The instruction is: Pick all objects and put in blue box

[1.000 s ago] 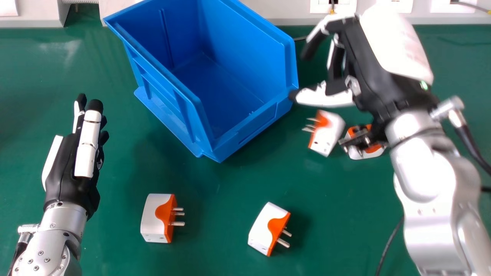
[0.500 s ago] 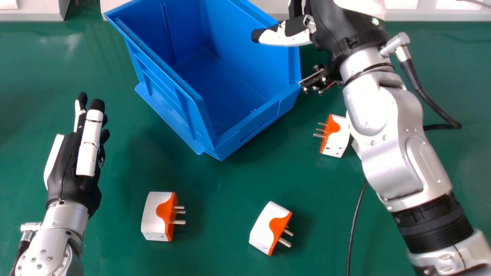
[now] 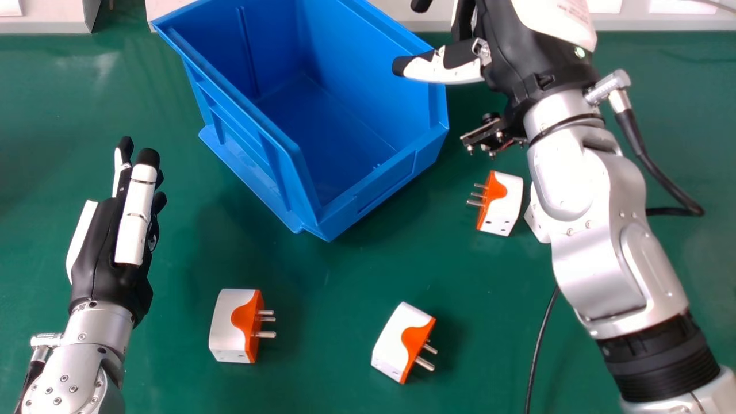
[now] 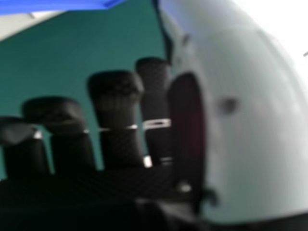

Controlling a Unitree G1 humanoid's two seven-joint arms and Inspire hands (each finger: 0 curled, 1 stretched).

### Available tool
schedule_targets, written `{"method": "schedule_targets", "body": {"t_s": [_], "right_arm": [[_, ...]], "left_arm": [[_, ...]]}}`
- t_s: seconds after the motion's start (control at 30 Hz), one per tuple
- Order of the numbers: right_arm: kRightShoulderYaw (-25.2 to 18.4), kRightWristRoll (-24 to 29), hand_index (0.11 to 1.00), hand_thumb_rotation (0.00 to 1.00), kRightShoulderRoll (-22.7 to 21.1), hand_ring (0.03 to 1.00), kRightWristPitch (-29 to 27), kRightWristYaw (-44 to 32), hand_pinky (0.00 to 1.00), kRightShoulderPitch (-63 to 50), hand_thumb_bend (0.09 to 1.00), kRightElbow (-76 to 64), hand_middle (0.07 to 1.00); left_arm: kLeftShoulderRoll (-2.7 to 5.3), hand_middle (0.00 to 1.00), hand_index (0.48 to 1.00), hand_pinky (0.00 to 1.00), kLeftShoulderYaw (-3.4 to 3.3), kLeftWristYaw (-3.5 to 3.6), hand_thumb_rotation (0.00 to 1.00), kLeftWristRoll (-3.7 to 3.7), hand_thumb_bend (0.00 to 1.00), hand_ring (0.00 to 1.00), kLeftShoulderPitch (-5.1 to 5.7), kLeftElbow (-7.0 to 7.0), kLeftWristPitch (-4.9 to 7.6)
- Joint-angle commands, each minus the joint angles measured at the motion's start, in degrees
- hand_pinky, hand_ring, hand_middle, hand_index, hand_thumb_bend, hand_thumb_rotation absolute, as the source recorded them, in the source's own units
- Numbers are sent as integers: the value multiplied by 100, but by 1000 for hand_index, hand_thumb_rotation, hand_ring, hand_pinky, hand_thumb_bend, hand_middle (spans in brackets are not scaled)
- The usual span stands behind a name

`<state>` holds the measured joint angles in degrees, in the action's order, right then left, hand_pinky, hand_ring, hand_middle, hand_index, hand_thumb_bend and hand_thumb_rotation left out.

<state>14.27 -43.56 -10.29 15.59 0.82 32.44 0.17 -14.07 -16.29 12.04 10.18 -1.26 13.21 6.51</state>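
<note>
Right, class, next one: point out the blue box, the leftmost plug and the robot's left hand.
Blue box [image 3: 385, 179]: head view, on its low front wall.
Leftmost plug [image 3: 229, 329]: head view, on its white body.
Left hand [image 3: 99, 250]: head view, on its black part.

A green tabletop [image 3: 322, 276] spreads across the head view, with a soft pale glare near its far left part. Pale grey panelling [image 3: 52, 24] runs along the far edge, broken by a gap towards the left. A white plate [image 3: 8, 7] sits on it in the far left corner, more white plates [image 3: 681, 6] at the right, where a thin grey cable [image 3: 713, 4] crosses
</note>
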Motion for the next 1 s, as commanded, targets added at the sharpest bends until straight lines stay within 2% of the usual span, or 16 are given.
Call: {"method": "schedule_targets", "body": {"t_s": [0.0,0.27,0.4,0.5,0.53,0.57,0.6,0.67,0.77,0.87,0.97], "right_arm": [[-49,-41,469,139,-87,79,12,17,31,7,483,-281,143],[-233,-56,469,140,-302,85,96,15,37,-501,484,-847,152],[-261,-217,471,143,-486,128,261,-80,73,-815,487,-1176,205],[-255,-421,558,300,-637,357,500,-300,271,-1043,537,-1368,422],[-264,-451,558,300,-691,357,555,-373,271,-1125,537,-1412,422],[-281,-456,600,346,-748,429,590,-441,337,-1210,572,-1436,492],[-293,-459,600,346,-780,429,611,-488,337,-1262,572,-1453,492],[-290,-526,721,420,-845,613,702,-606,514,-1362,666,-1468,662],[-263,-625,886,507,-905,842,828,-740,801,-1452,813,-1517,862],[-238,-701,942,540,-939,919,890,-786,899,-1498,875,-1532,930],[-240,-751,971,558,-937,959,900,-812,948,-1507,910,-1507,964]], "left_arm": [[-63,1000,1000,1000,-52,22,966,40,533,1000,-37,-20,154],[-72,1000,1000,1000,-60,33,965,38,529,1000,-70,12,159],[-77,1000,1000,1000,-66,38,966,38,527,1000,-95,41,154],[-96,1000,1000,1000,-72,54,966,39,525,1000,-134,122,164],[-103,1000,1000,1000,-77,64,966,45,525,1000,-143,143,168],[-107,1000,1000,1000,-79,70,966,48,525,1000,-150,149,168],[-109,1000,1000,1000,-80,72,966,50,525,1000,-154,150,167],[-111,1000,1000,1000,-76,62,966,45,524,1000,-155,121,141],[-119,1000,1000,1000,-72,57,966,43,521,1000,-161,107,114],[-128,1000,1000,1000,-77,73,967,49,518,1000,-172,142,124],[-132,1000,1000,1000,-74,73,968,36,515,1000,-191,183,143]]}}
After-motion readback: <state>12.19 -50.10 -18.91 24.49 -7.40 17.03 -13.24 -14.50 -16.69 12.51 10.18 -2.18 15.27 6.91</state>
